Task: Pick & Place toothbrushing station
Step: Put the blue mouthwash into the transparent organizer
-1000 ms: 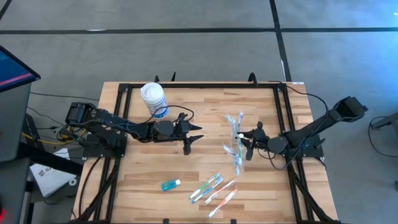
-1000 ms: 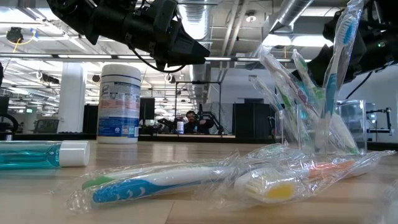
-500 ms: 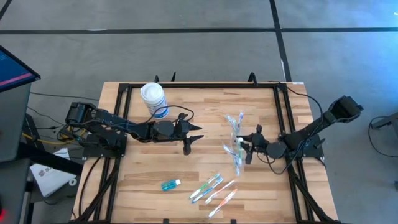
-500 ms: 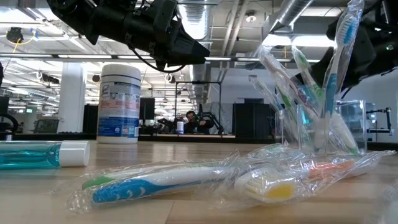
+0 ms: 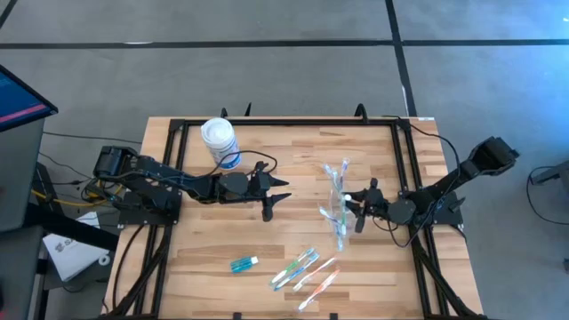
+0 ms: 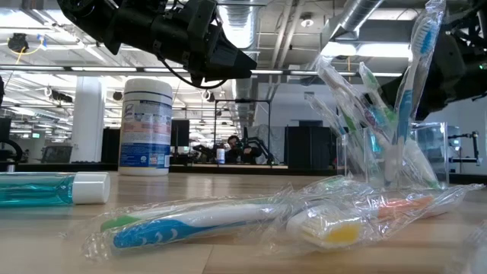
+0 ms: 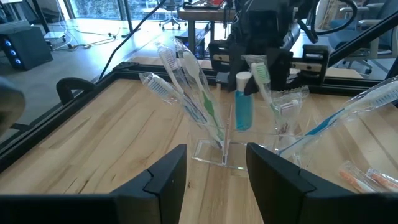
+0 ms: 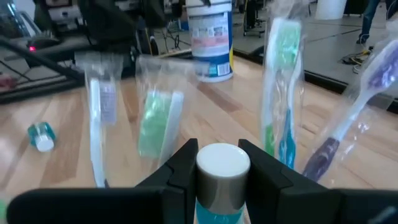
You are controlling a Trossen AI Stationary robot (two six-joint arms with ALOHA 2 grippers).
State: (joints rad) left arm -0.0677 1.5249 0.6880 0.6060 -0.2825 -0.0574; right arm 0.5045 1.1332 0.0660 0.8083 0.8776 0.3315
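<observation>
Now | right end effector [image 8: 222, 165] clamps teal tube [image 8: 222, 186] | left end effector [image 7: 216, 163] agape

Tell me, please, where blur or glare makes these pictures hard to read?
Low view: the wrapped toothbrushes nearest the lens are soft, their plastic catching highlights, and ceiling lights glare behind. Right wrist view: the teal tube in the right claw and the brushes around it are blurred. Left wrist view: the clear cup is sharp.
</observation>
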